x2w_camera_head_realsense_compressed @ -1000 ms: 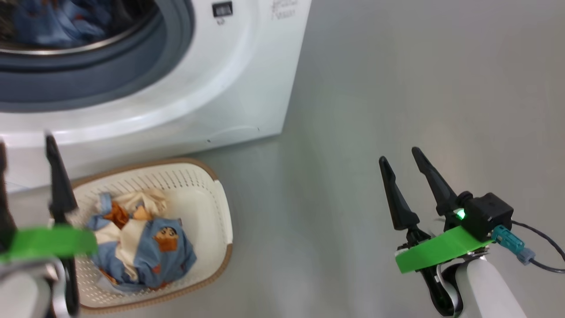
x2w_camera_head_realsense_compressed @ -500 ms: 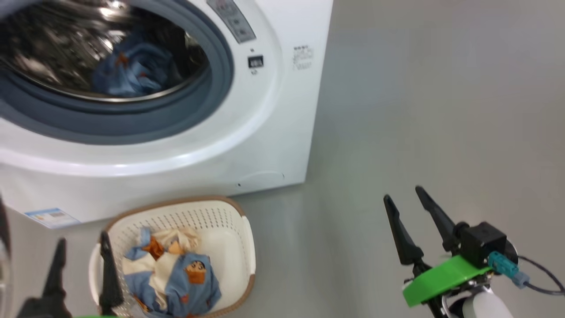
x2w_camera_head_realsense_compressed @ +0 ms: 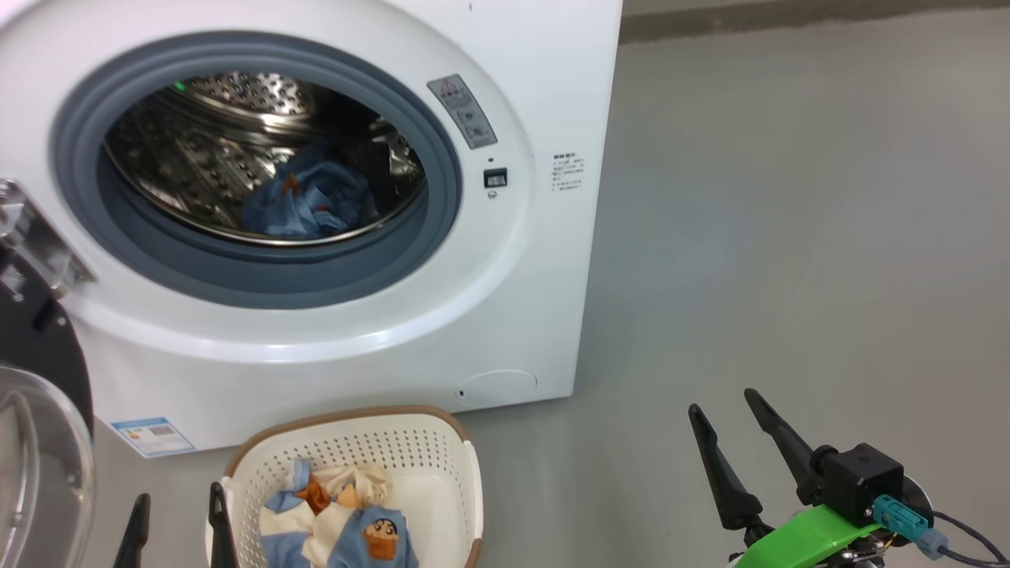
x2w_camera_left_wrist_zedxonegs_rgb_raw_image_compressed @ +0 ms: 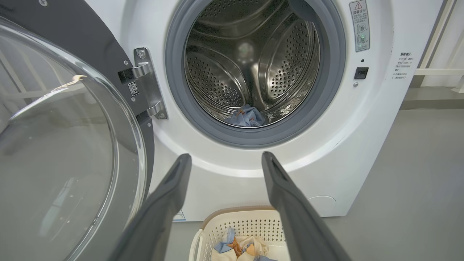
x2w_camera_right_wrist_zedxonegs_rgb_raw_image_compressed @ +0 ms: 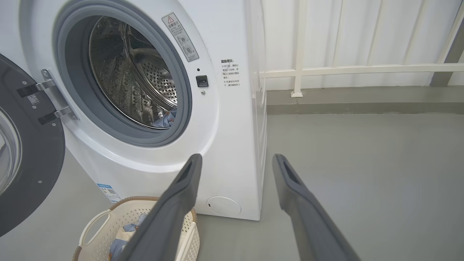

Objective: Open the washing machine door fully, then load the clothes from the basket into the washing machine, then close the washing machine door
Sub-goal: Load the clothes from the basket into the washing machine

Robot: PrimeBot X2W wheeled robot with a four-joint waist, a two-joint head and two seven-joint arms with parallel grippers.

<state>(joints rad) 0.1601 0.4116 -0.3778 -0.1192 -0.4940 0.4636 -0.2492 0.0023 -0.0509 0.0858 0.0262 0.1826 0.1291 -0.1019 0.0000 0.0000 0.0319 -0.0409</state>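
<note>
The white washing machine (x2w_camera_head_realsense_compressed: 544,95) stands open, and its door (x2w_camera_head_realsense_compressed: 35,442), black rim around a clear glass bowl, is swung out at the far left. One blue piece of clothes (x2w_camera_head_realsense_compressed: 304,207) lies in the steel drum. More blue and cream clothes (x2w_camera_head_realsense_compressed: 347,525) lie in the cream basket (x2w_camera_head_realsense_compressed: 442,450) on the floor before the machine. My left gripper (x2w_camera_head_realsense_compressed: 179,493) is open and empty at the basket's left rim, aimed at the drum (x2w_camera_left_wrist_zedxonegs_rgb_raw_image_compressed: 250,69) in its wrist view. My right gripper (x2w_camera_head_realsense_compressed: 722,401) is open and empty over bare floor, right of the machine.
Grey floor (x2w_camera_head_realsense_compressed: 789,237) stretches to the right of the machine. A white railing (x2w_camera_right_wrist_zedxonegs_rgb_raw_image_compressed: 362,69) and a low step run along the wall behind it. The open door (x2w_camera_left_wrist_zedxonegs_rgb_raw_image_compressed: 72,145) takes up the space left of the basket (x2w_camera_left_wrist_zedxonegs_rgb_raw_image_compressed: 239,221). A round filter cover (x2w_camera_head_realsense_compressed: 497,386) sits low on the machine's front.
The head camera has tilted up, so the machine's whole opening shows and the basket sits lower in the picture. My left gripper has drawn back from above the basket. Both grippers stay open.
</note>
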